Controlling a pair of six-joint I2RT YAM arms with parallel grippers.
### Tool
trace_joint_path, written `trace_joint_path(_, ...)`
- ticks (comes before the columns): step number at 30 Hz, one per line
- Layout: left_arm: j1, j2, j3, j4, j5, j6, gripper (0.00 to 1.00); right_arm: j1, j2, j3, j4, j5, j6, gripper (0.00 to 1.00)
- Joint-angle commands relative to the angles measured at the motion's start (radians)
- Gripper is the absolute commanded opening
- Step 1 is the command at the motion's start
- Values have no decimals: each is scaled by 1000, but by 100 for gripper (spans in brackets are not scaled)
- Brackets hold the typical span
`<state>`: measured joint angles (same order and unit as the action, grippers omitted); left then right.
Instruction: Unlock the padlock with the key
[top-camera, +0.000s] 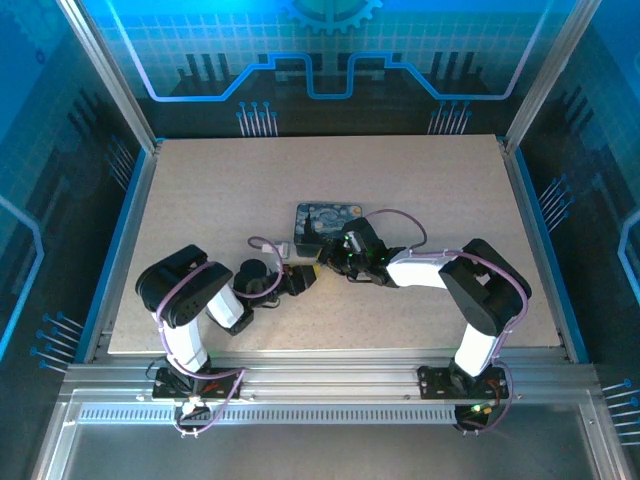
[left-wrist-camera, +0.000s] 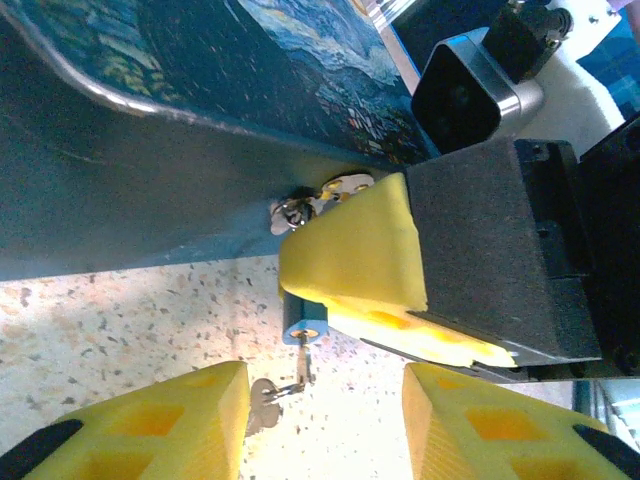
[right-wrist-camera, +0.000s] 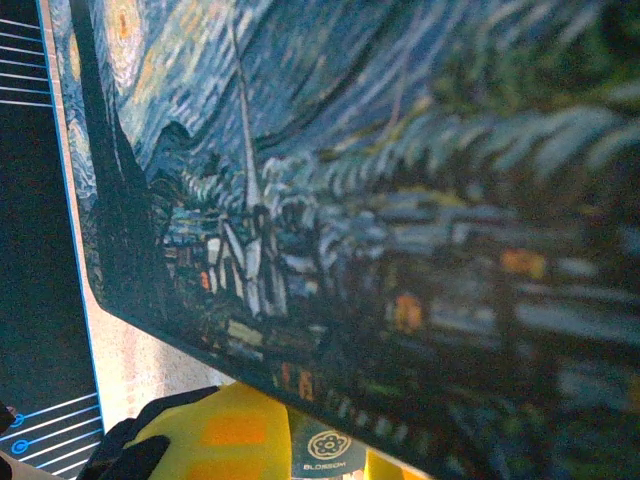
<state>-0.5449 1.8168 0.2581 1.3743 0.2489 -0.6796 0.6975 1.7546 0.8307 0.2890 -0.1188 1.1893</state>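
Left wrist view resolves the small parts. The padlock (left-wrist-camera: 318, 198) sits against the near wall of the painted box (left-wrist-camera: 150, 190), held between the right gripper's pads. That gripper's yellow pads are clamped on the blue body of the lock (left-wrist-camera: 300, 370), with the silvery key projecting over the tabletop (left-wrist-camera: 120, 320).

Left gripper (left-wrist-camera: 325, 425) — pads wide apart, holding nothing, with a silvery ring (left-wrist-camera: 262, 402) at one pad's inner edge.

Top external view gives the layout — both arms reach to the box's near edge, and lock and key are too small to make out.

Box (left-wrist-camera: 200, 150) and right fingers (left-wrist-camera: 350, 250) block ahead — speckled table (left-wrist-camera: 100, 330) before them lies free.
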Motion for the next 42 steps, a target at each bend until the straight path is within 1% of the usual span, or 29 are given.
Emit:
trace_joint_path(1,5,12,8,26,50,-10,43,8,21,-25,-61,-48,47,5)
trace_joint_path(6,4,35,13,26,55,8,37,7,19,-21,-66,-52,44,5)
trace_joint_path(17,4,70,55,25,40,31,37,11,15,-21,-79,-56,42,5)
trace_joint_path(19,4,75,65,25,36,36,33,11,17,-20,-80,-57,42,5)
trace_joint_path(22,3,86,75,25,35,44,24,10,13,-19,-82,-58,42,5)
trace_joint_path(26,4,100,79,25,40,47,20,10,11,-19,-85,-58,41,5)
trace_joint_path(31,-4,102,63,25,26,75,2,7,12,-16,-86,-56,42,4)
trace_joint_path(32,-8,103,58,25,21,85,0,6,13,-16,-88,-57,41,3)
trace_joint_path(36,-31,100,40,25,-15,161,0,5,7,-9,-102,-59,34,1)
trace_joint_path(39,-61,88,29,23,-69,244,0,5,-4,3,-128,-56,24,0)
trace_joint_path(42,-113,48,24,-18,-158,360,0,5,-15,23,-169,-53,5,0)
